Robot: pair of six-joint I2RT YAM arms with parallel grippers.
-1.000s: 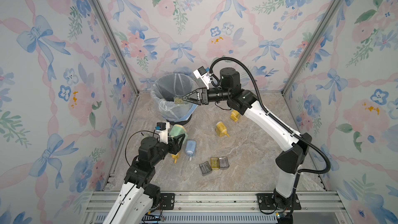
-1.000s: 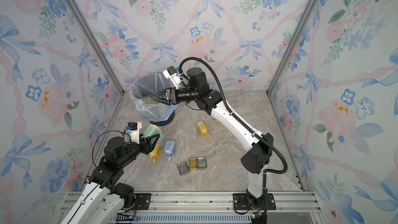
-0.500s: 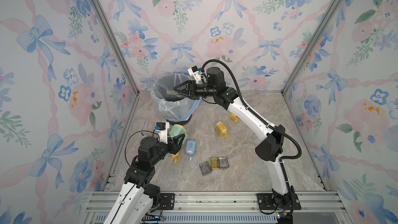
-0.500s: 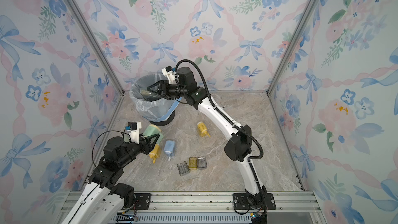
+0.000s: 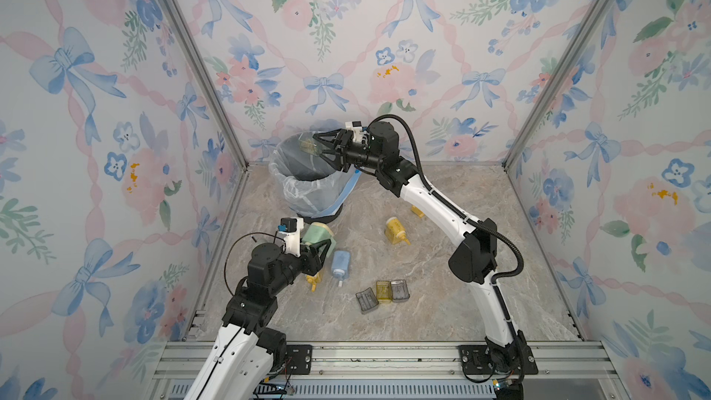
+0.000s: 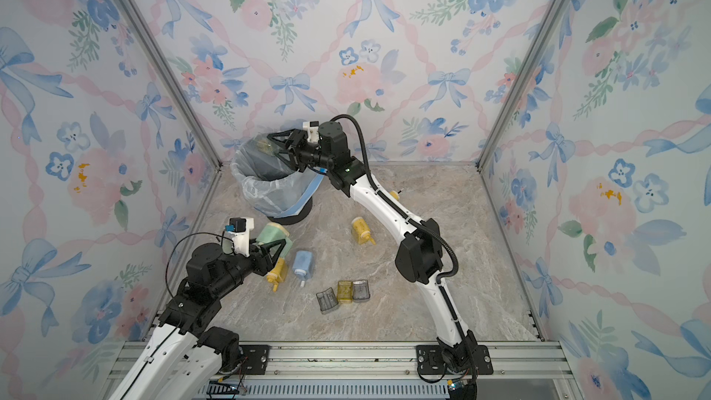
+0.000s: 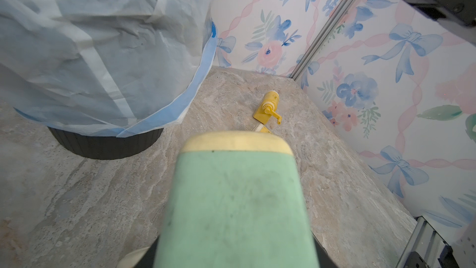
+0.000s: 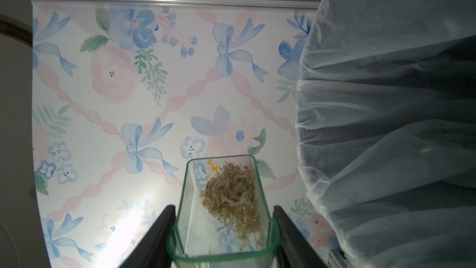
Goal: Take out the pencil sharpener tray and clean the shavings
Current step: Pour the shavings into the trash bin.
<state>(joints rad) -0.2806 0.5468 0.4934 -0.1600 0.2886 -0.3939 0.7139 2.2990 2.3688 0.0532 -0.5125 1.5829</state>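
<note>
My right gripper (image 5: pixel 317 144) (image 6: pixel 275 144) is shut on a clear green-tinted pencil sharpener tray (image 5: pixel 307 145) (image 6: pixel 264 145), held above the mouth of the lined trash bin (image 5: pixel 304 186) (image 6: pixel 269 194). In the right wrist view a clump of brown shavings (image 8: pixel 231 192) sits inside the tray (image 8: pixel 195 202), black fingers (image 8: pixel 159 230) pressing both its sides, with the bin liner (image 8: pixel 386 125) alongside. Near the left wall my left gripper (image 5: pixel 323 246) (image 6: pixel 282 245) is shut on the green sharpener body (image 5: pixel 316 233) (image 6: pixel 270 235), which fills the lower middle of the left wrist view (image 7: pixel 237 202) and hides the fingertips.
On the marble floor lie a blue sharpener (image 5: pixel 339 263), a yellow one (image 5: pixel 396 229), another yellow one (image 5: pixel 417 211) behind my right arm, and a yellow one (image 5: pixel 313 280) under my left gripper. Three loose trays (image 5: pixel 383 291) lie at front centre. Walls close in on three sides.
My right arm has swung the tray left and back, from in front of the bin to above its opening, with the wrist rolled. The left arm has not moved.
</note>
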